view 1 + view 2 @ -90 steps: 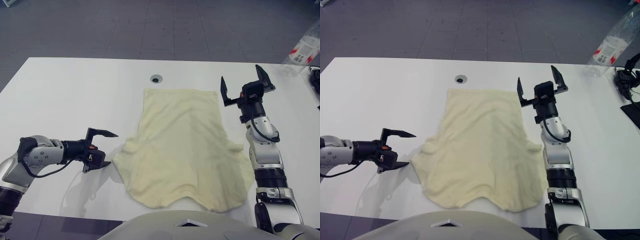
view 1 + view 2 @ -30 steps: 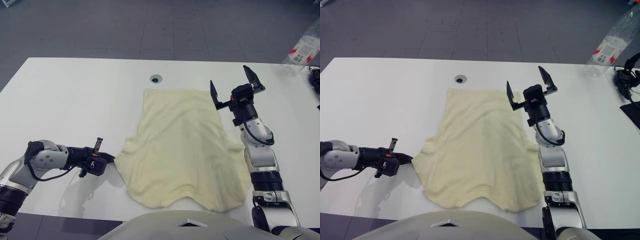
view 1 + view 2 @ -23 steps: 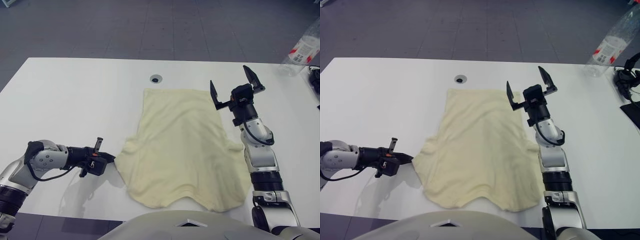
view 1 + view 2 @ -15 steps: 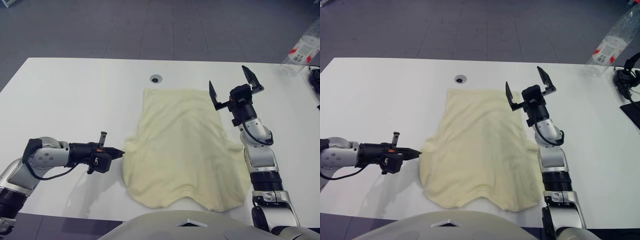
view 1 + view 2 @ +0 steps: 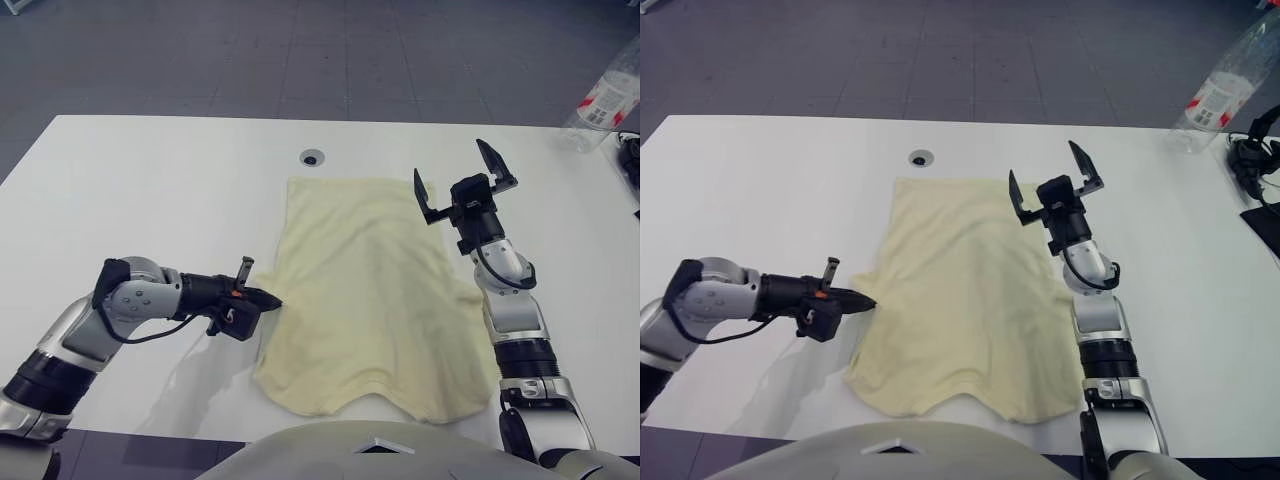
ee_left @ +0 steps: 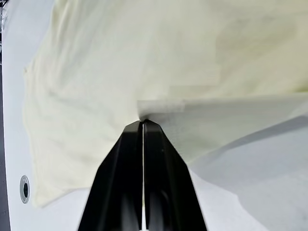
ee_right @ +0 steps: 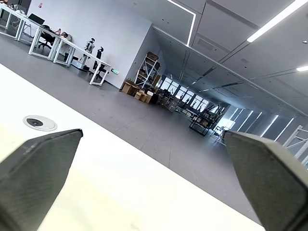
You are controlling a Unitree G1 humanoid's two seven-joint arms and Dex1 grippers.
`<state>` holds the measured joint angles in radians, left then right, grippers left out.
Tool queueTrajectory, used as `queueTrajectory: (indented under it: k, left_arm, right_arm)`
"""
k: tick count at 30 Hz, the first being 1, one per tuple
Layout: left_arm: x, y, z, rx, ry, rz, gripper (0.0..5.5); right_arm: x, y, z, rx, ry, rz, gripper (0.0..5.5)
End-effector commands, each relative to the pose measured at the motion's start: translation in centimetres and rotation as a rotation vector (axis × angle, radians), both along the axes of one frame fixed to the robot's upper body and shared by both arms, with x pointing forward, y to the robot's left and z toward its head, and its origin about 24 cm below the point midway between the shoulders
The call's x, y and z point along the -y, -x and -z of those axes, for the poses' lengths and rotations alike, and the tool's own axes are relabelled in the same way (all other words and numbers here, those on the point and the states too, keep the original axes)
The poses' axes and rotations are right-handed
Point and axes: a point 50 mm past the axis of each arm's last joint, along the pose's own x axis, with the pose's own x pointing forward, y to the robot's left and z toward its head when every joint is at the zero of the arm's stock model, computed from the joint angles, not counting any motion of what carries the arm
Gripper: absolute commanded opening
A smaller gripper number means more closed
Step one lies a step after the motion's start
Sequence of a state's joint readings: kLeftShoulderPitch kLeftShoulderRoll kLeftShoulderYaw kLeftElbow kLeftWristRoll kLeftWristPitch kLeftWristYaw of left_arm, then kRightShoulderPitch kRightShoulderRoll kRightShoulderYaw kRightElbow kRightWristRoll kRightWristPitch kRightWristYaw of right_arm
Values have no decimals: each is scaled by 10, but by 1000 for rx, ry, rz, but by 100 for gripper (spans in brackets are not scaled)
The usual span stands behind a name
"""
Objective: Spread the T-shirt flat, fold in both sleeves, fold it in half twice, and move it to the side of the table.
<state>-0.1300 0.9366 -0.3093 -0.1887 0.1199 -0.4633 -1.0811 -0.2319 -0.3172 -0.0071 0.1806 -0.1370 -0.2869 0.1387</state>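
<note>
On the white desk point(image 5: 150, 180), centred toward the near edge, the pale yellow T-shirt point(image 5: 370, 290) lies spread. The left pincer point(image 5: 270, 298), clamped tight, grips its left sleeve edge; the right pincer point(image 5: 455, 185) gapes empty above its far right corner. Seemingly the first sleeve fold is starting; the second sleeve, both halvings and the shift aside remain

Head stereo downward; wrist cameras close

We count one T-shirt point(image 5: 370, 290), one worktop point(image 5: 150, 180), one grommet point(image 5: 313, 157), one plastic bottle point(image 5: 605, 95), and two pincers: left pincer point(image 5: 273, 298), right pincer point(image 5: 449, 162).
</note>
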Motion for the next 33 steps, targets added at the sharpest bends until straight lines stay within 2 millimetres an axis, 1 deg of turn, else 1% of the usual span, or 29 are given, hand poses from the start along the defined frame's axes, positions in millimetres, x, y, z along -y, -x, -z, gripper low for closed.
queueTrajectory:
  k: [1, 6, 10, 14, 19, 25, 29, 33]
  left_arm:
    - [9, -6, 7, -6, -26, 10, 1]
    - [18, -7, 9, -15, -18, 36, 1]
    - [24, -6, 5, -22, 18, 58, 1]
    - [32, -2, -5, -33, 92, 85, 1]
    - [38, -2, -6, -33, 123, 102, 1]
    - [40, -4, 5, -51, 106, 90, 1]
    - [39, -11, 20, -60, 90, 53, 1]
    - [44, -7, 28, -104, 121, 55, 1]
  right_arm:
    - [-2, -7, 2, -4, 9, 17, 540]
    - [-6, -9, 3, -2, 18, 12, 540]
    - [-9, -10, 4, -2, 27, 6, 540]
    - [-11, -11, 6, -6, 34, -1, 540]
    - [-13, -11, 7, -5, 45, -6, 540]
    - [-16, -10, 8, -4, 57, -12, 540]
    - [-17, -10, 7, -2, 58, -15, 540]
    - [-18, -10, 7, -3, 57, -21, 540]
